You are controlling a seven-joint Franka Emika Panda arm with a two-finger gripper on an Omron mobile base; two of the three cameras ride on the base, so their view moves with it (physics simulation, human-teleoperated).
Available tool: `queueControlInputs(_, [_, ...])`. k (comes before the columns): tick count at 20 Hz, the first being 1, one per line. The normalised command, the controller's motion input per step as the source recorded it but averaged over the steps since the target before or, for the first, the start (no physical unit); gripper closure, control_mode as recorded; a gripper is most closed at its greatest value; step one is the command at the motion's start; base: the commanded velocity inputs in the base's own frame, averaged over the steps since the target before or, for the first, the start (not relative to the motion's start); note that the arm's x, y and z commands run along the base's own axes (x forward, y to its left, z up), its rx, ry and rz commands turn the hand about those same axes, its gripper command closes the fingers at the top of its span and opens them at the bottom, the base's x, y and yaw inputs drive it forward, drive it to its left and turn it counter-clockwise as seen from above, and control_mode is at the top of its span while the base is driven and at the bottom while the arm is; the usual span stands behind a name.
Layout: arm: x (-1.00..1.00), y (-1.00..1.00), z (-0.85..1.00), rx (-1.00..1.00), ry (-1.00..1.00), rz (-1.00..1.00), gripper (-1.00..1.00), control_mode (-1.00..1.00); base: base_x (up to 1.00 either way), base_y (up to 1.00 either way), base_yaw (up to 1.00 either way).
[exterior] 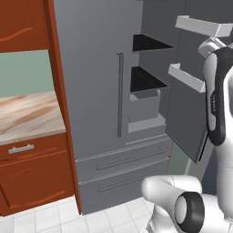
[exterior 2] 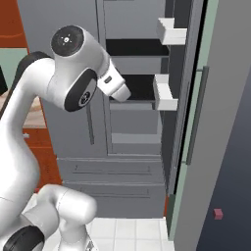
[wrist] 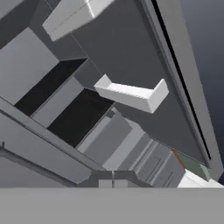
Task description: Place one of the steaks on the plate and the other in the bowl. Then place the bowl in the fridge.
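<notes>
Fridge (exterior: 98, 82) stands with its right door (exterior: 189, 113) swung wide, clearing access to the shelves; my hand (wrist: 113, 183), pinched closed, holds nothing.

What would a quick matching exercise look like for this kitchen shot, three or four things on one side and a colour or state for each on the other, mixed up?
Things:
1. fridge right door
2. gripper
3. counter
4. cabinets

Descriptions:
A. red-brown wood
B. swung open
C. shut, holding nothing
D. marbled tan and white

Pairs: 1-B, 2-C, 3-D, 4-A
</notes>
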Motion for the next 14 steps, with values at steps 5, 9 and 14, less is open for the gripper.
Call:
queueControlInputs(5, [-0.26,0.27,-0.67,-0.08,0.17,0.31,1.0,-1.0,0.0,0.0,0.0])
queueControlInputs(9, [-0.22,0.35,-0.64,-0.18,0.11,0.37,1.0,-1.0,0.0,0.0,0.0])
queueControlInputs(14, [-0.43,0.69,-0.54,-0.34,0.02,0.25,-1.0,-1.0,0.0,0.0,0.0])
